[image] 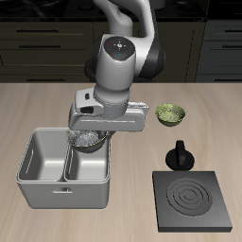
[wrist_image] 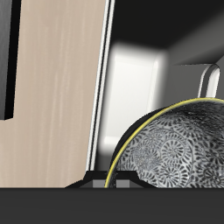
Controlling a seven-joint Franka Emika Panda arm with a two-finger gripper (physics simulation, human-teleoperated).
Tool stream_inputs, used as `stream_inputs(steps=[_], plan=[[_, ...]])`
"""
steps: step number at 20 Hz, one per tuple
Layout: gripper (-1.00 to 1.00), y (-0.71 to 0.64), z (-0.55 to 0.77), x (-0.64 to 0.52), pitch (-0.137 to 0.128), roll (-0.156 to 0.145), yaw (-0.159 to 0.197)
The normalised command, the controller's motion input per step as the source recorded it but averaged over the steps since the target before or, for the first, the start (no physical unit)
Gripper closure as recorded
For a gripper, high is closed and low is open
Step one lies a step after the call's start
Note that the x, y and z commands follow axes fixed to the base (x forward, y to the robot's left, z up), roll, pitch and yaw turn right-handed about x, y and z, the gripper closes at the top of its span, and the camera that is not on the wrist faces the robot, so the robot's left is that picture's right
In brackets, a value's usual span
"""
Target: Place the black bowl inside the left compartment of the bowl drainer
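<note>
Exterior view: I have the two-finger gripper (image: 92, 138) hanging over the back rim of the large grey metal bowl drainer (image: 62, 192), a rectangular tub with two deep wells split by a central divider. Between the fingers sits the small black bowl (image: 90, 142) with its grey-white speckled inside, lifted clear of the table. It hangs above the well nearer the stove side, not yet over the left compartment (image: 44, 157), which I judge lies at about nine o'clock from the bowl. A yellow-green bowl (image: 170, 113) stands at roughly two o'clock from the drainer; a black stove knob (image: 179, 155) and a flat black stove plate with rings (image: 194, 198) stand beside it.

Wrist view: the speckled bowl fills the foreground, pinched at its rim, with a grey well below and the pale wooden tabletop (wrist_image: 61, 96) beyond.

Progress, as I judge it: pick-up done; shifting across, lowering and release remain.
</note>
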Motion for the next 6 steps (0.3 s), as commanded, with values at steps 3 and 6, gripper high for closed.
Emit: stream_inputs(steps=[3,6], plan=[[1.0,-0.07,-0.26,0.07,0.05,-0.033,0.0],[1.0,-0.13,-0.14,0.0,0.033,-0.144,0.029]])
